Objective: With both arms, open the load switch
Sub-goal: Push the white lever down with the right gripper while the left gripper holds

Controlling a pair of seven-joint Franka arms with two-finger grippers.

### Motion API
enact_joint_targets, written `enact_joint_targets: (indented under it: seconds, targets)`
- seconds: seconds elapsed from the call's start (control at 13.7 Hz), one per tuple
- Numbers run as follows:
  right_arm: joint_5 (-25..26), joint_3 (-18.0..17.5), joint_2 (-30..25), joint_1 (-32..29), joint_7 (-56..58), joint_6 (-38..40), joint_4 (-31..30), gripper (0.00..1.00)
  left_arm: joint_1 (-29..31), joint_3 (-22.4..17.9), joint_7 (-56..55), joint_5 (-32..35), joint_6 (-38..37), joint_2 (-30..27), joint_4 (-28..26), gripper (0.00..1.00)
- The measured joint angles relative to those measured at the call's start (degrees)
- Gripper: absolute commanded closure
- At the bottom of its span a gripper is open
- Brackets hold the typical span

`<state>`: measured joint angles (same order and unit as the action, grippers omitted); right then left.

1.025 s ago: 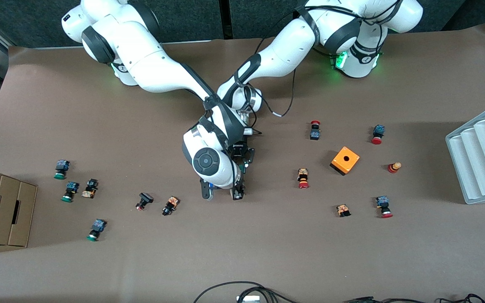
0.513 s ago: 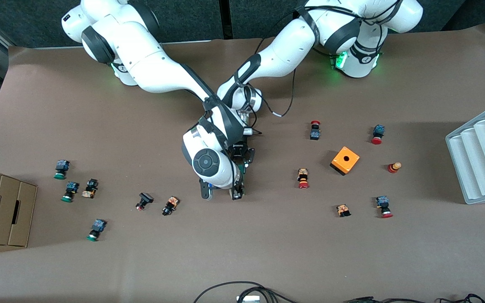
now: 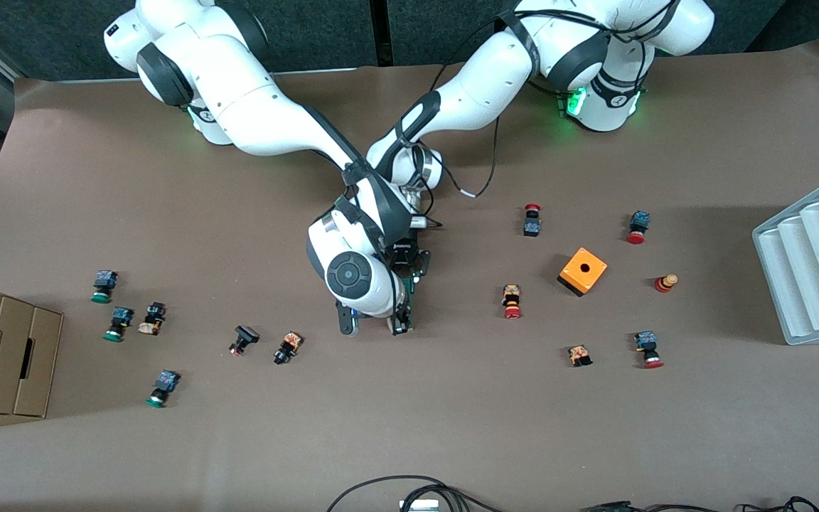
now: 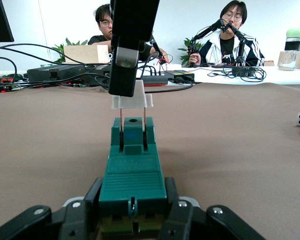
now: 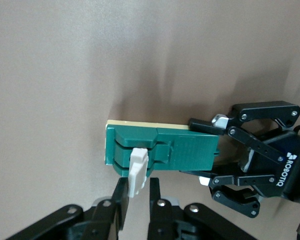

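The surface (image 3: 452, 427) is covered with a matt brown sheet that looks like paper, faintly creased. The load switch (image 5: 160, 152) is matt dark-green moulded plastic with ribbed ridges on top, and its sliding piece (image 5: 138, 171) is plain white plastic on two thin bare metal pins (image 4: 121, 127). Both arms (image 3: 267, 121) have glossy white shells with matt black bands. The left hand (image 5: 225, 170) is black with small bright metal screws.
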<state>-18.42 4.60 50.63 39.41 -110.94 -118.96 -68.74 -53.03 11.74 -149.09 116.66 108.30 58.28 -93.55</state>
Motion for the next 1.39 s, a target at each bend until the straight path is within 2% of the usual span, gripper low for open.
enact_joint_targets:
  seconds: [1.03,1.39]
  targets:
    - [0.0,0.0,-0.5,0.4,0.5,0.8,-0.6,0.77,0.0,0.0,0.0,0.0,0.0,0.0,0.0,0.47]
    - [0.0,0.0,-1.9,0.9,1.1,1.0,-2.8,0.77,0.0,0.0,0.0,0.0,0.0,0.0,0.0,0.47]
